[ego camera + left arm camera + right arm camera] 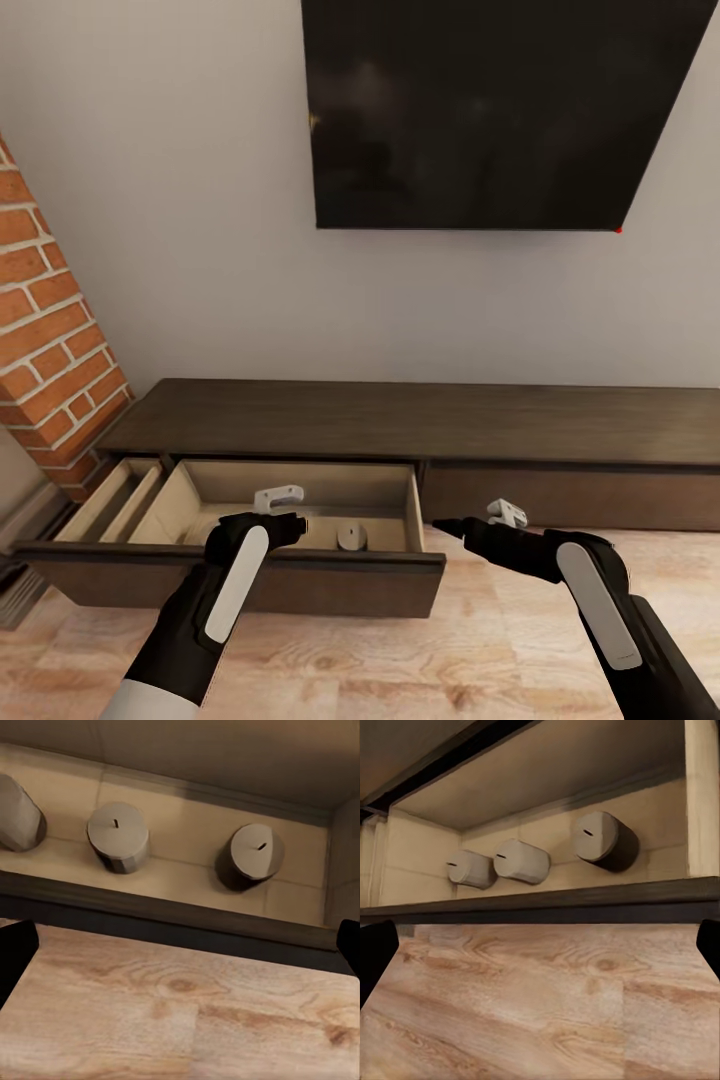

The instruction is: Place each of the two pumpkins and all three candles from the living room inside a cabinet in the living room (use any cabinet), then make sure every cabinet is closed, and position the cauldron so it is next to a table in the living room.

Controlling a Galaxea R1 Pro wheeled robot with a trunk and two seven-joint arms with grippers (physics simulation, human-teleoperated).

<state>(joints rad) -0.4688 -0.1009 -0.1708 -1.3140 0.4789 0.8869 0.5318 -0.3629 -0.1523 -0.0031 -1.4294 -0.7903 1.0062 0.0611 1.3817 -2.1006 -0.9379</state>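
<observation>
We face the cabinet (420, 425), a long dark unit against the wall under a black screen (500, 110), with a brick column (50, 340) at its left end. Its left drawer (300, 500) is pulled out over the wood floor (400, 660), and the three candles lie inside it. In our left wrist view they sit in a row along the drawer's pale bottom: one candle (118, 836) in the middle, another (256, 852) apart from it nearer the side wall, and a third (19, 814) cut by the frame edge. In our right wrist view the same three show side by side, two almost touching (472, 868) (523, 860) and the last (601, 837) a little apart. Our left gripper (290, 524) hangs just above the drawer's front edge, near the candles but touching none; its dark fingertips (15, 952) stand wide apart with nothing between them. Our right gripper (445, 524) hovers outside the drawer, just beside its right corner, above the floor, well clear of the candles; its fingertips (375, 949) are likewise spread and empty.
</observation>
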